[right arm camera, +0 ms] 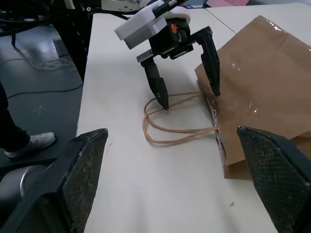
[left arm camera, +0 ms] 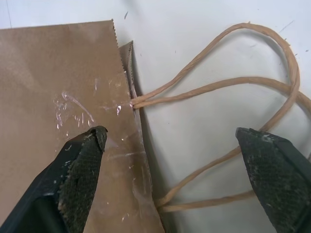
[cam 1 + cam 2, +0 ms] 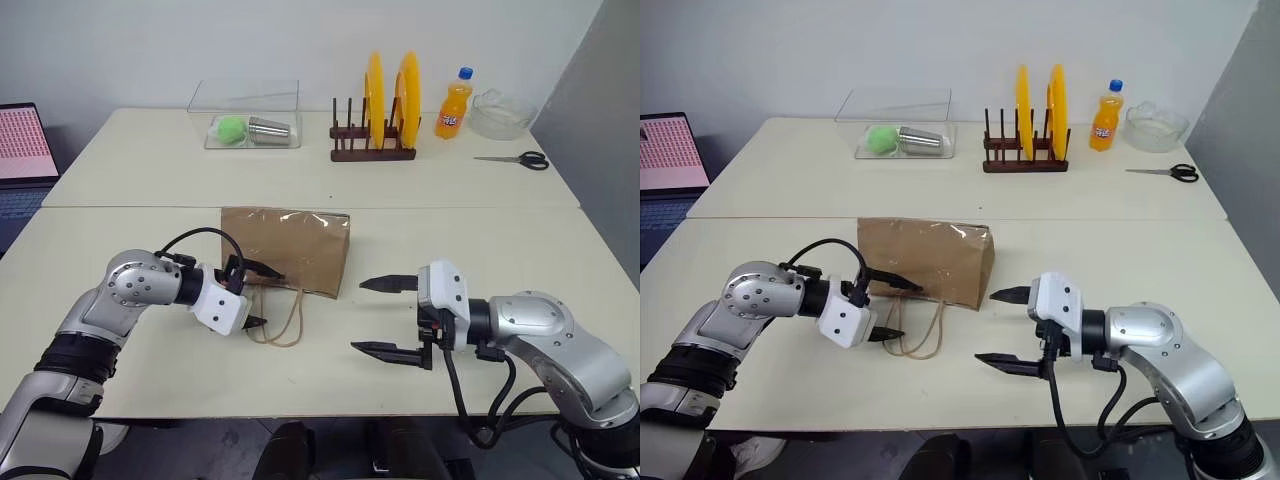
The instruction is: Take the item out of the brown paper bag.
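Observation:
The brown paper bag [image 3: 290, 248] lies flat on the table with its mouth toward me, and its two tan cord handles [image 3: 281, 325] spread on the tabletop. The item is hidden. My left gripper [image 3: 261, 297] is open at the bag's mouth. In the left wrist view one finger [image 2: 80, 174] hovers over the bag's edge [image 2: 58, 87] and the other over the handle loops [image 2: 218, 87]. My right gripper [image 3: 377, 317] is open and empty, to the right of the bag and pointing left toward it. The right wrist view shows the left gripper [image 1: 190, 101] straddling the bag's corner [image 1: 267, 97].
At the table's far side stand a rack of yellow plates [image 3: 385, 110], an orange soda bottle [image 3: 454, 105], a glass bowl [image 3: 503, 113], scissors [image 3: 515, 159] and a clear box [image 3: 245, 115]. A laptop [image 3: 22, 145] sits far left. A person's shoe [image 1: 29, 143] is on the floor.

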Motion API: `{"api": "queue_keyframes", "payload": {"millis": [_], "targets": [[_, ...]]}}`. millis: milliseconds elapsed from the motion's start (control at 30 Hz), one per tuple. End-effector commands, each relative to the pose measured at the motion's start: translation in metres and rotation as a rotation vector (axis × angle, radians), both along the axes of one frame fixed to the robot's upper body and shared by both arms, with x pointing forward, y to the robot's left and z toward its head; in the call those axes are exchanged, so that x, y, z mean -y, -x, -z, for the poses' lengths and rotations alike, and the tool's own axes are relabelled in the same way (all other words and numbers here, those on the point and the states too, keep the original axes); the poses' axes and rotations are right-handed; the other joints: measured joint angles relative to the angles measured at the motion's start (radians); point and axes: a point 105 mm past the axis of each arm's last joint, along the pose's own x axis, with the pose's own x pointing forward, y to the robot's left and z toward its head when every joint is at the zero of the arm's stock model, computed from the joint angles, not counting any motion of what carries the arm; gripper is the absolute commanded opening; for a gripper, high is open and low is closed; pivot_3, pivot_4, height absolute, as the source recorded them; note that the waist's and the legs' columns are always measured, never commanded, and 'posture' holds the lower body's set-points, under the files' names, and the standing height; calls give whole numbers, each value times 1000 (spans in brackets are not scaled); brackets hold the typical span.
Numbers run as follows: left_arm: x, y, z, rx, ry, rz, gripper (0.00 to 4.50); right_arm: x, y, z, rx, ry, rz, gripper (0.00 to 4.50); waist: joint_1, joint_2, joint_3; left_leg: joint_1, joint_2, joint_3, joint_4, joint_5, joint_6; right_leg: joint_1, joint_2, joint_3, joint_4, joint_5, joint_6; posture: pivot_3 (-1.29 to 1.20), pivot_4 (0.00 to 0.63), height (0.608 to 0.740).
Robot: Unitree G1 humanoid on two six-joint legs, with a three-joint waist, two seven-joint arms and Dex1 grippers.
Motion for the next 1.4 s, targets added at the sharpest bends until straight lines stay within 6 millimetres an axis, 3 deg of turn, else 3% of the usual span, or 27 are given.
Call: {"api": "queue_keyframes", "payload": {"millis": [33,133,333,567,933,1033,1200,1400], "targets": [[-6,-3,-19,11,73,-45,4500,1,4,-8,31,-14,-10,4466,0,0,0,0,0,0,0,0,0,0,0,0,0,0,0,0,150,740],[-11,-2,-26,-10,98,-71,4500,3,4,-6,25,-6,-6,4466,-1,0,0,0,0,0,0,0,0,0,0,0,0,0,0,0,150,740],[-18,5,-13,-56,63,-78,4500,4,2,-4,22,2,-4,4466,-1,0,0,0,0,0,0,0,0,0,0,0,0,0,0,0,150,740],[-3,-3,-4,-8,23,-36,4500,5,1,-3,26,12,-6,4466,1,0,0,0,0,0,0,0,0,0,0,0,0,0,0,0,150,740],[6,6,18,11,-66,77,4500,5,1,-4,30,13,0,4466,0,0,0,0,0,0,0,0,0,0,0,0,1,0,0,0,150,740],[14,7,23,6,-56,97,3923,4,1,-4,33,10,-1,4500,1,0,-1,1,0,0,1,0,0,1,0,0,1,0,0,0,150,740],[24,14,30,-23,-28,128,2299,3,1,-4,35,9,-2,4500,2,0,-1,1,0,0,2,0,0,1,0,0,1,0,1,0,150,740],[33,6,13,-75,137,26,312,5,1,-3,57,29,0,4500,2,0,-1,0,0,0,2,0,0,1,0,0,1,0,1,0,150,740]]}}
